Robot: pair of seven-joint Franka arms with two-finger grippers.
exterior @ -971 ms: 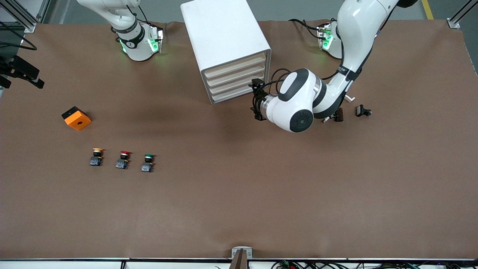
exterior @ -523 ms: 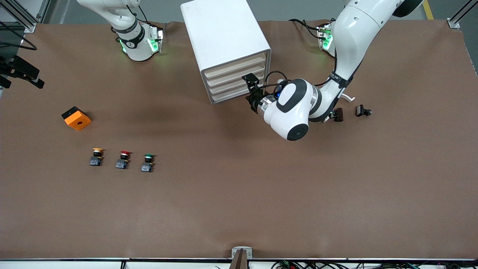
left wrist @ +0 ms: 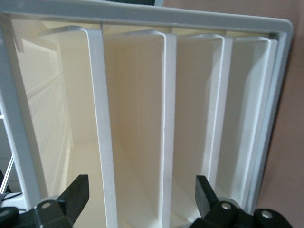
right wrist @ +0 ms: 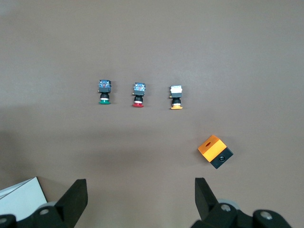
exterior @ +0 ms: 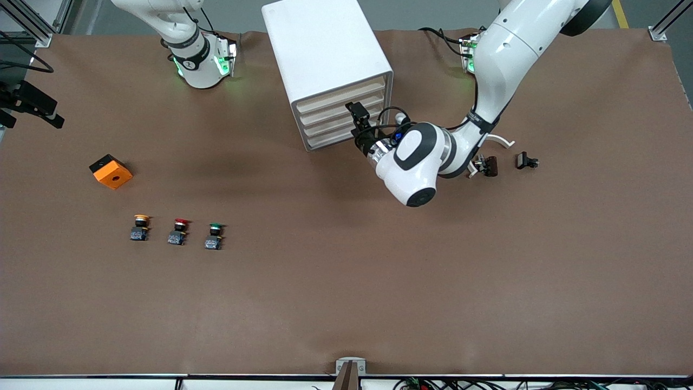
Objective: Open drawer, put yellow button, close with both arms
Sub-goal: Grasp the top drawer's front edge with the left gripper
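The left gripper sits right in front of the cabinet, at the end of the drawer stack toward the left arm, its fingers spread wide with nothing between them. In the left wrist view the cream drawer fronts stand close ahead of the fingertips, and two of the front edges lie within the span of the open jaws; no finger touches them as far as that view shows. The drawer, the topmost of the four, is shut, flush with the three below it, and lies just above the level of the left gripper in the stack. The right gripper hangs high over the table near its own base, at the far left edge of the front view, where the right arm waits; its fingers are also wide apart and hold nothing. Well below it on the brown table lies the yellow button, on its side, at the end of a short row with a red button beside it and a green button next. An orange cube lies near the yellow button, apart from it. All four rest far from the left gripper, toward the right arm's end of the table.
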